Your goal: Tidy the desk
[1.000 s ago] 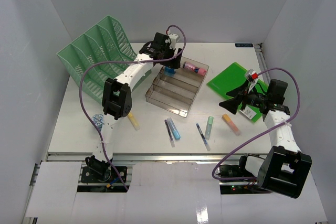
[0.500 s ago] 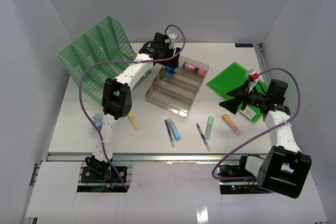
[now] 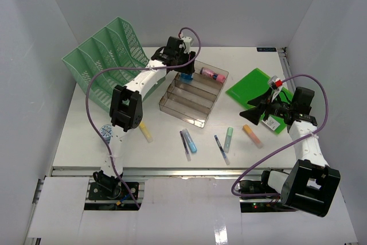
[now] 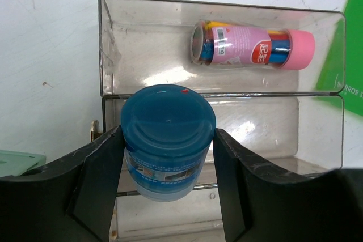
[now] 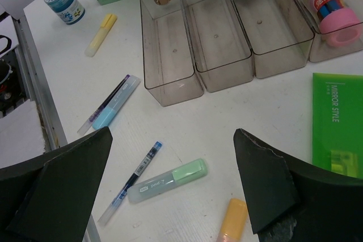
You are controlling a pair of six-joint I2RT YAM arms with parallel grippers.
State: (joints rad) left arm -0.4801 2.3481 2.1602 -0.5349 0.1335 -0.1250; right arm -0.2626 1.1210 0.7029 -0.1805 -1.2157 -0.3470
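1. Near zone, 6 o'clock. The desk carries loose items along its front rail: a yellow highlighter, a blue highlighter, a dark pen, a mint highlighter and an orange highlighter. None has moved in the last second.

2. Right side, 3 o'clock. My right gripper hangs spread wide and empty above the bare top, beside the green notebook. Its position is unchanged.

3. Centre. The tiered tray stands where it stood.

4. Far zone, 12 o'clock. My left gripper pinches the blue jar by its sides, lid up, over the tray's far tiers. The pink tube lies in the farthest tier. The main change is the closing of my left gripper on the jar (barely perceptible from above); the jar is not released.

5. Assessment. The placement step is unfinished. I cannot tell whether the jar's base touches the tier floor. Most items are still unsorted.
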